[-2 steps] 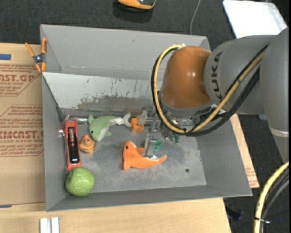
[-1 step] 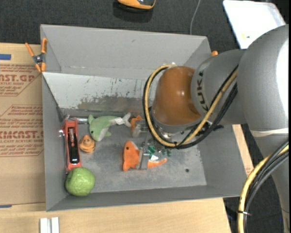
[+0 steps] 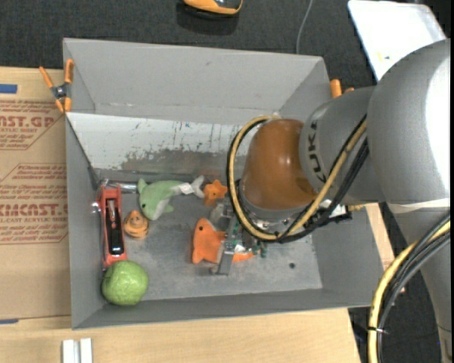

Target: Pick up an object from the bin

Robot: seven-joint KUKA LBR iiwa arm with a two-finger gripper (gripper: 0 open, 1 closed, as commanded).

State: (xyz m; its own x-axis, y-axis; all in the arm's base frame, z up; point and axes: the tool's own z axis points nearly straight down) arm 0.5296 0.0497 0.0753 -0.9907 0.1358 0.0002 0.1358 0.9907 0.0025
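Observation:
My gripper [image 3: 228, 249] is low over the bin floor, right of the middle, beneath the arm's orange cover. An orange toy-like thing [image 3: 204, 244] lies against its left side, touching or nearly touching it. A smaller orange piece [image 3: 243, 256] shows at the gripper's right side; I cannot tell whether it belongs to the same thing. Another small orange thing [image 3: 215, 191] lies just behind the gripper, near the back wall.
A green plush animal [image 3: 158, 196] lies left of middle, with a small orange cone-shaped thing [image 3: 136, 224] in front of it. A red and black bar clamp [image 3: 112, 228] lies along the left wall. A green ball [image 3: 125, 283] rests in the front left corner.

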